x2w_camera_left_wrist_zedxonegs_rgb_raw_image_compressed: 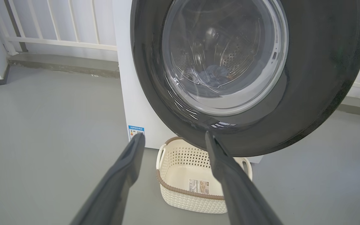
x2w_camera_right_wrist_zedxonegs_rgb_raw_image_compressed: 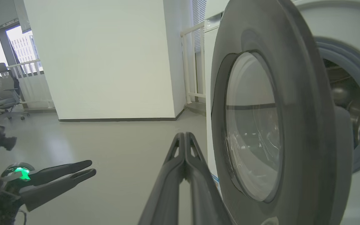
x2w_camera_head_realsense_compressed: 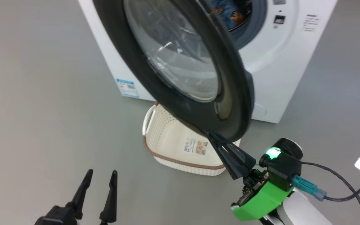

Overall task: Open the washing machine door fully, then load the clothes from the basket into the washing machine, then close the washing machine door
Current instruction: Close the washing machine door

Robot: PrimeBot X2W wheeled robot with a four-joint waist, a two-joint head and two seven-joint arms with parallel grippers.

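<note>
The washing machine [x2w_camera_head_realsense_compressed: 280, 78] is filling the upper right of the head view, and its door [x2w_camera_head_realsense_compressed: 180, 56] is standing part-way out, slanting across the upper middle with its free edge reaching down to centre right. Below it the basket [x2w_camera_head_realsense_compressed: 167, 140] is sitting on the floor against the machine's foot with its bottom lying bare, while the clothes [x2w_camera_head_realsense_compressed: 230, 14] are showing as blue cloth inside the drum at the top edge, so you're most likely facing the closing step. Your right gripper [x2w_camera_head_realsense_compressed: 209, 134] is pointing up from the lower right, pinched tight on nothing, its tips appearing to touch the lowest part of the door's black rim; the door is lying up and left of those tips, a disc on edge, with the drum mouth beyond it toward the upper right. That arm is by far the nearer: your left gripper [x2w_camera_head_realsense_compressed: 102, 172] is hanging at the lower left, spread wide and holding nothing, well apart from the door. The right wrist view is giving you the door edge-on, with the gap to the drum mouth at the frame's right; the left wrist view is giving you the door's face, the clothes dim through its glass.
</note>
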